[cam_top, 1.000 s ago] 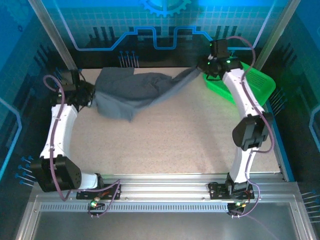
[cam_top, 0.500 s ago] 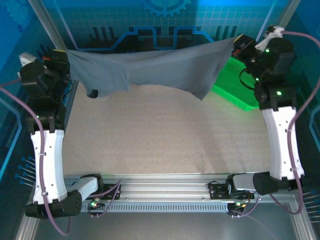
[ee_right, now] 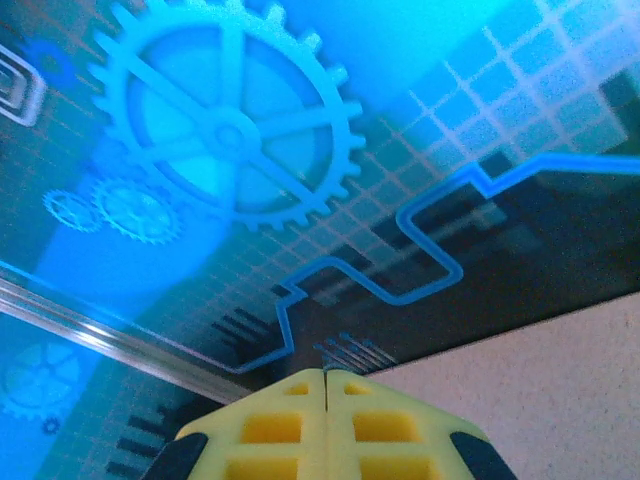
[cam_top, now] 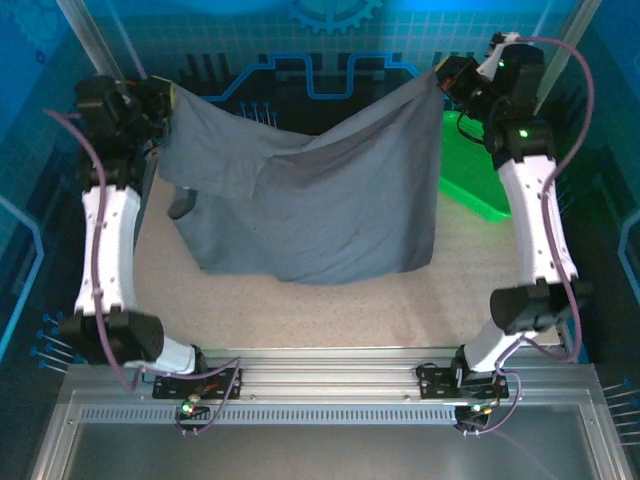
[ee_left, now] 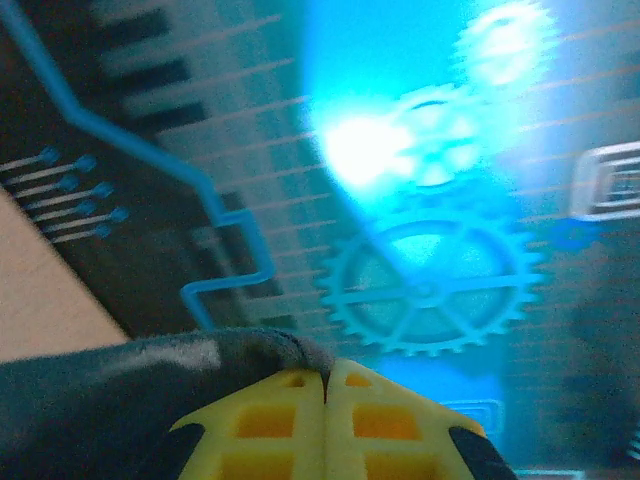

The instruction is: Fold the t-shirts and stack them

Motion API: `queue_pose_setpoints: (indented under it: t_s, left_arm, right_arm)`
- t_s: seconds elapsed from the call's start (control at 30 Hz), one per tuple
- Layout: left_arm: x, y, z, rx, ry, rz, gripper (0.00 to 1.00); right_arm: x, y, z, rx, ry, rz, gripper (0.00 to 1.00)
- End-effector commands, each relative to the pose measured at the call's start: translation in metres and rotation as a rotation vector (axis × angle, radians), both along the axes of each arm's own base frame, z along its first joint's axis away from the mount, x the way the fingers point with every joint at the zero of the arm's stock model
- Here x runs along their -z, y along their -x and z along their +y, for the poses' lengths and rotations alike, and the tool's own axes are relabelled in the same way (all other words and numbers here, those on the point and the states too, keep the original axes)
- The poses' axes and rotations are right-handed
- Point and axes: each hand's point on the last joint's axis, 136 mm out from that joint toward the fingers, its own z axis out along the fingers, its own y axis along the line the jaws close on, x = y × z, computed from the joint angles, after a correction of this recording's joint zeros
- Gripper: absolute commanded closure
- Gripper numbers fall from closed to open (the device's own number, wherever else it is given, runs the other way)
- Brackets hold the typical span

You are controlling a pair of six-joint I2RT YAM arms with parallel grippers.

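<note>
A dark slate-grey t-shirt (cam_top: 320, 200) hangs spread in the air between both raised arms, its lower edge drooping to the table. My left gripper (cam_top: 160, 100) holds its upper left corner and is shut on the cloth; grey fabric (ee_left: 120, 390) bunches beside the closed yellow fingers (ee_left: 290, 420). My right gripper (cam_top: 445, 78) is shut on the upper right corner. In the right wrist view the yellow fingers (ee_right: 280, 425) are pressed together, and no cloth is visible there.
A bright green mesh basket (cam_top: 478, 170) lies at the back right of the speckled table (cam_top: 330, 310), partly behind the right arm. A blue gear-patterned wall (cam_top: 320, 40) closes the back. Metal rails (cam_top: 330, 375) run along the near edge.
Both arms lifted the shirt off the table and stretched it wide; since half a second ago the grippers came closer together and the cloth now hangs lower and fuller.
</note>
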Motion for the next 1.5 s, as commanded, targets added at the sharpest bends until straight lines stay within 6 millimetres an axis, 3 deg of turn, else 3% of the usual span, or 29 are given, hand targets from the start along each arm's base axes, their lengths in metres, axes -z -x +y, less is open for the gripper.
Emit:
queue_pose_setpoints:
  t_s: [0.0, 0.1, 0.27, 0.37, 0.47, 0.53, 0.57, 0.6, 0.67, 0.77, 0.83, 0.93, 1.03, 1.1, 1.17, 1.33, 1.47]
  left_arm:
    - [-0.016, -0.011, -0.006, 0.101, 0.021, -0.038, 1.0]
    - [-0.031, -0.027, 0.002, 0.106, 0.036, -0.072, 1.0]
    - [-0.093, -0.025, 0.01, 0.108, 0.031, -0.201, 1.0]
    - [-0.136, -0.007, 0.013, 0.092, 0.023, -0.295, 1.0]
    - [-0.174, 0.024, 0.012, 0.059, -0.013, -0.386, 1.0]
    - [-0.18, 0.047, 0.009, 0.027, -0.046, -0.388, 1.0]
    - [-0.174, 0.057, 0.01, 0.003, -0.057, -0.358, 1.0]
    - [-0.163, 0.073, 0.012, -0.039, -0.06, -0.309, 1.0]
    - [-0.11, 0.093, 0.027, -0.164, -0.045, -0.146, 1.0]
    - [0.003, 0.115, 0.041, -0.289, 0.024, 0.094, 0.99]
    - [0.085, 0.117, 0.035, -0.263, 0.037, 0.26, 0.76]
    - [0.201, 0.117, 0.006, -0.103, 0.092, 0.505, 0.56]
    - [0.287, 0.15, -0.016, -0.017, 0.05, 0.76, 0.46]
    - [0.316, 0.172, -0.026, 0.011, -0.023, 0.851, 0.44]
    - [0.334, 0.192, -0.036, 0.045, -0.053, 0.91, 0.44]
    - [0.367, 0.249, -0.055, 0.108, -0.073, 1.05, 0.48]
    - [0.383, 0.276, -0.068, 0.137, -0.006, 1.097, 0.5]
  right_arm:
    - [-0.031, -0.003, 0.019, -0.104, -0.015, -0.088, 1.0]
    - [-0.035, -0.016, 0.025, -0.135, -0.026, -0.088, 1.0]
    - [-0.059, -0.018, 0.023, -0.117, -0.025, -0.117, 1.0]
    - [-0.083, -0.009, 0.007, -0.062, -0.045, -0.162, 1.0]
    - [-0.097, 0.009, -0.014, 0.009, -0.05, -0.174, 1.0]
    - [-0.096, 0.022, -0.025, 0.055, -0.031, -0.156, 1.0]
    - [-0.091, 0.029, -0.029, 0.075, -0.019, -0.14, 1.0]
    - [-0.08, 0.036, -0.033, 0.1, -0.007, -0.107, 1.0]
    - [-0.047, 0.049, -0.042, 0.158, 0.012, -0.029, 1.0]
    - [0.038, 0.071, -0.053, 0.243, 0.011, 0.141, 1.0]
    - [0.114, 0.085, -0.05, 0.254, 0.036, 0.306, 0.98]
    - [0.225, 0.105, -0.042, 0.214, 0.072, 0.55, 0.61]
    - [0.31, 0.13, -0.042, 0.192, 0.126, 0.789, 0.42]
    - [0.34, 0.144, -0.042, 0.168, 0.163, 0.89, 0.41]
    - [0.355, 0.154, -0.04, 0.143, 0.196, 0.953, 0.41]
    - [0.364, 0.17, -0.025, 0.072, 0.288, 0.961, 0.41]
    - [0.37, 0.175, -0.012, 0.011, 0.317, 0.964, 0.44]
